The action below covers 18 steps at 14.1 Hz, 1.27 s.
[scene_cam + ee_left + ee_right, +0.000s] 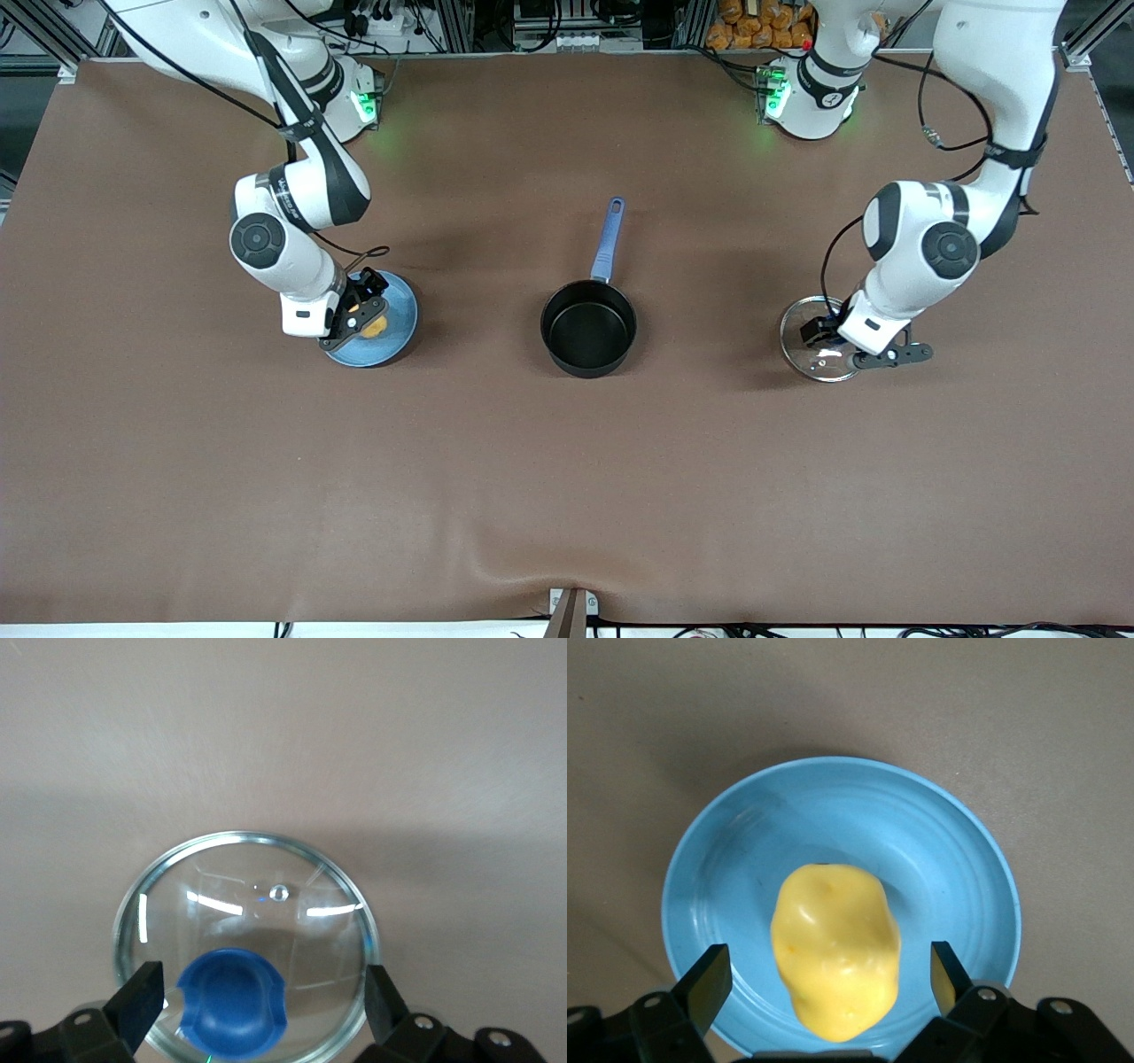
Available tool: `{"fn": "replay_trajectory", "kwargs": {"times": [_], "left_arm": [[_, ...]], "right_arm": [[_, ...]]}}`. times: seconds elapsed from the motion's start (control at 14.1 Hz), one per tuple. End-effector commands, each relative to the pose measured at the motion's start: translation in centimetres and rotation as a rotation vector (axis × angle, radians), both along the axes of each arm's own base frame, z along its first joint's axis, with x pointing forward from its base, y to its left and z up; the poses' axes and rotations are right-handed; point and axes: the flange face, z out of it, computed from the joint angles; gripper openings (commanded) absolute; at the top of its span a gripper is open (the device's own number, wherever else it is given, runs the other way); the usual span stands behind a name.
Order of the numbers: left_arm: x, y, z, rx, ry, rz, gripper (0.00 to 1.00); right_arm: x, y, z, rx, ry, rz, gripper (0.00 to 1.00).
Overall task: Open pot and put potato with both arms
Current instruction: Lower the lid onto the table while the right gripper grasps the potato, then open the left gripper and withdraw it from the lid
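The black pot stands uncovered at the table's middle, its blue handle pointing toward the robots' bases. Its glass lid lies flat on the table toward the left arm's end. My left gripper is open just over the lid, its fingers apart on either side of the blue knob without touching it. The yellow potato lies on a blue plate toward the right arm's end. My right gripper is open, its fingers either side of the potato.
The blue plate sits about level with the pot. A brown cloth covers the table. Orange items are stacked past the table's edge by the left arm's base.
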Motion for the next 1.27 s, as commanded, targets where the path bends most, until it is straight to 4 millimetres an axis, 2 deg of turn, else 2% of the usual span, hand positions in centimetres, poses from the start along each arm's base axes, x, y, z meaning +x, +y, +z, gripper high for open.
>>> {"fn": "replay_trajectory", "kwargs": {"times": [0.0, 0.35, 0.42, 0.57, 0.64, 0.71, 0.78, 0.85, 0.92, 1.06, 1.13, 1.2], "left_arm": [[1.6, 0.5, 7.6, -0.004, -0.016, 0.003, 1.00], [4.1, 0.9, 19.7, -0.003, -0.006, 0.014, 1.00], [4.5, 1.0, 22.4, -0.001, 0.000, 0.014, 1.00], [4.3, 1.1, 26.0, 0.002, 0.017, 0.009, 1.00], [4.1, 1.2, 27.1, 0.003, 0.017, 0.010, 1.00], [4.0, 0.8, 27.3, 0.003, 0.023, 0.004, 1.00], [3.8, 0.5, 27.2, 0.004, 0.040, -0.002, 1.00], [3.7, 0.3, 27.3, 0.004, 0.051, -0.005, 1.00], [3.6, 0.3, 28.0, 0.004, 0.057, -0.007, 1.00], [3.4, 0.4, 29.5, 0.003, 0.072, -0.005, 1.00], [3.4, 0.3, 30.0, 0.001, 0.072, -0.005, 1.00], [3.3, 0.4, 30.1, 0.001, 0.074, -0.003, 1.00]], "right_arm": [[-0.2, -0.8, -0.7, 0.025, -0.097, 0.095, 1.00], [-0.1, -0.7, -2.8, 0.038, -0.116, 0.095, 1.00], [-0.1, -0.6, -2.7, 0.039, -0.118, 0.097, 0.91], [-0.2, -0.5, -2.6, 0.035, -0.112, 0.107, 0.63], [-0.1, -0.5, -2.3, 0.034, -0.113, 0.110, 0.52], [-0.1, -0.5, -2.2, 0.032, -0.108, 0.112, 0.43], [-0.1, -0.6, -1.9, 0.030, -0.102, 0.109, 0.18], [0.2, -0.6, -1.1, 0.029, -0.115, 0.105, 0.07], [0.7, -0.6, -0.3, 0.028, -0.120, 0.100, 0.05], [2.4, 0.0, 3.7, 0.013, -0.075, 0.062, 0.05], [3.5, 1.1, 6.2, -0.002, -0.042, 0.015, 0.05], [4.4, 3.1, 8.7, -0.013, -0.024, -0.031, 0.05]]}}
